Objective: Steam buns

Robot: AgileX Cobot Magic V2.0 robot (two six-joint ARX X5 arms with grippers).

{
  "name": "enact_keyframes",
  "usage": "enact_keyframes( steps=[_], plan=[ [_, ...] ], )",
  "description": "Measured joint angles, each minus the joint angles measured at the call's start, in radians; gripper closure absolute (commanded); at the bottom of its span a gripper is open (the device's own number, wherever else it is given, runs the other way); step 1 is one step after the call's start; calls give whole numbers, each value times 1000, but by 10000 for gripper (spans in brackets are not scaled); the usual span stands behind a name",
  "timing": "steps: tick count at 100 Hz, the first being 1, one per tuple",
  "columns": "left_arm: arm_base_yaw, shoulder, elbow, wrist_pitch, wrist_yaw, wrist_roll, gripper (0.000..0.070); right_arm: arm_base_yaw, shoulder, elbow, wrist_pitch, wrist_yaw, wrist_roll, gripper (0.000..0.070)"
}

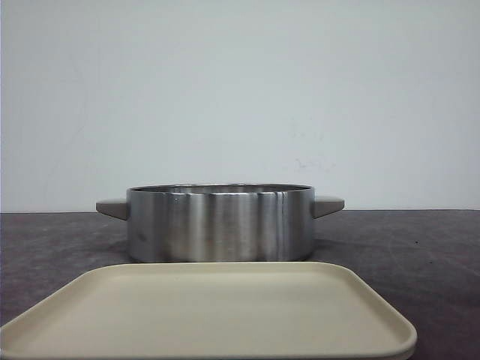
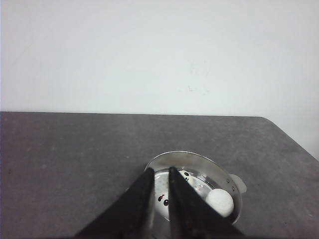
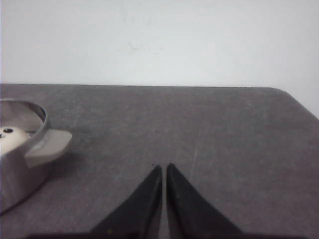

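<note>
Sitting in the middle of the dark worktop: a shiny steel pot. Just in front of it, a flat cream tray with nothing on it.

Inside the pot, seen from the left wrist: the white buns. Three easy to spot there, two with little black faces showing. Maybe a fourth tucked behind the black fingers, but cannot tell. From the front, none to see at all, hidden by the tall pot wall.

High over the worktop, back from the pot and pointing nearly level: the left gripper, fingers almost together, just a thin gap, holding nothing. Off to the side over bare worktop: the right gripper, fingers pressed together, also holding nothing, well apart from the pot's grey handle.

Looks like the filling part is done, judging by the bare tray and the buns in the pot. No lid anywhere in view.

For a good finish:
- Keep the left gripper high and back from the pot, so as not to knock the rim.
- Go slowly, so as not to slide the pot on the worktop.
- Keep away from the soft buns; easy to squash or dent.
- Keep the right gripper clear of the handle, since one bump there could turn the pot.
- Check for all four buns sitting flat, not piled.
</note>
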Motion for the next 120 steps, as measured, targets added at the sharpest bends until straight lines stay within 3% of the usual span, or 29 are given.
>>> enact_keyframes(
  steps=[16, 39, 120],
  plan=[
    [0, 0, 0, 0, 0, 0, 700, 0, -29, -62, -11, -50, 19, 692],
    [0, 0, 0, 0, 0, 0, 700, -3, -29, -61, -83, -47, 21, 692],
    [0, 0, 0, 0, 0, 0, 700, -8, -29, -61, -78, -46, 27, 692]
  ],
)
